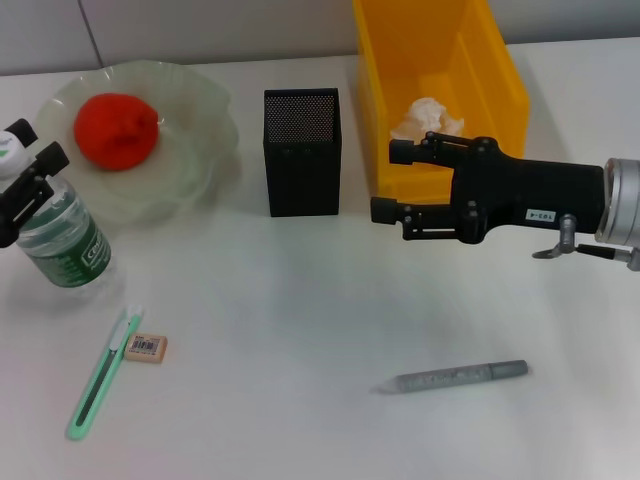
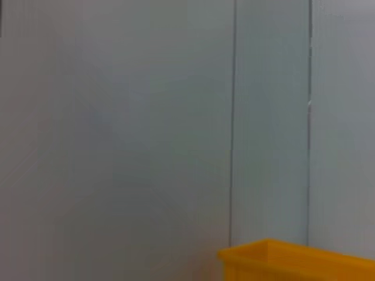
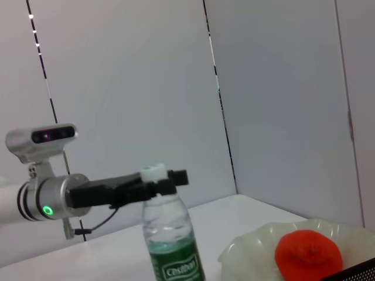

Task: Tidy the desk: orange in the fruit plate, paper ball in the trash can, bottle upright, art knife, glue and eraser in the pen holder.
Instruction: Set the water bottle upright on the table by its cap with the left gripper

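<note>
— Jaws of your left gripper (image 1: pixel 30 180): clamped on what?
— Closed round the water bottle (image 1: pixel 62 235) neck, steadying it upright beside the fruit plate (image 1: pixel 205 150). Right gripper (image 1: pixel 385 180) hangs spread, unladen, by the pen holder (image 1: pixel 302 152).

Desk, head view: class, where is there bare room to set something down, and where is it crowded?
Free: the broad middle, bordered by the pen holder, eraser and glue; also the near right corner beyond the glue. Crowded: the left, where plate, bottle with left gripper at its neck, and knife cluster; and by the bin, where the right gripper hangs.
</note>
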`<state>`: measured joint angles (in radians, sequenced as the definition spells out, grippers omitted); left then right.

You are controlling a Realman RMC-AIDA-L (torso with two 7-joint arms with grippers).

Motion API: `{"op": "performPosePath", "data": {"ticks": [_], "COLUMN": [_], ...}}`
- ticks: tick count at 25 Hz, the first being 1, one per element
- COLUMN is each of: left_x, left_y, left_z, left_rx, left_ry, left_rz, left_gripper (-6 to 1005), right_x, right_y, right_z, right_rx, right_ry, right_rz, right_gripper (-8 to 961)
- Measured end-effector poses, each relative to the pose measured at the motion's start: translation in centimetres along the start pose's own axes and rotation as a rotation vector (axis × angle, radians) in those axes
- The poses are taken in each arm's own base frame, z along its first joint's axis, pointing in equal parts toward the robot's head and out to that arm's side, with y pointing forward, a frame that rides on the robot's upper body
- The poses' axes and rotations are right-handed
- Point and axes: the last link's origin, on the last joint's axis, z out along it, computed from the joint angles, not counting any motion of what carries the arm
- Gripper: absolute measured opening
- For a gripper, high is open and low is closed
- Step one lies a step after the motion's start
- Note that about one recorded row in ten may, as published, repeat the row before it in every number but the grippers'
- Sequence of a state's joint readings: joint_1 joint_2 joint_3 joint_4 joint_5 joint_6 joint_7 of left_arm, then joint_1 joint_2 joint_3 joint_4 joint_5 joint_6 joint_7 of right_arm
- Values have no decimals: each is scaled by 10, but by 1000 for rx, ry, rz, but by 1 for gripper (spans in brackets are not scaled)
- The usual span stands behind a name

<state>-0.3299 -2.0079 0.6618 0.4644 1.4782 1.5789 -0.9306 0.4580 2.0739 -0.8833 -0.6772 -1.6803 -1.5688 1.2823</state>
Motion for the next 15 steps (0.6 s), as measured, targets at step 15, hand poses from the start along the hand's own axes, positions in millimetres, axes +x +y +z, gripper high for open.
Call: {"op": "performPosePath", "data": {"ticks": [15], "left_x": [-13], "left_y": [2], "left_z": [16], "left_rx": [42], "left_ry": [-44], "left_rz": [25], "left_gripper": [441], "right_x": [1], "right_y": [-1], "right_z": [3], "right_rx": [-1], "right_ry": [9], "right_rz": [-2], "right_gripper": [841]}}
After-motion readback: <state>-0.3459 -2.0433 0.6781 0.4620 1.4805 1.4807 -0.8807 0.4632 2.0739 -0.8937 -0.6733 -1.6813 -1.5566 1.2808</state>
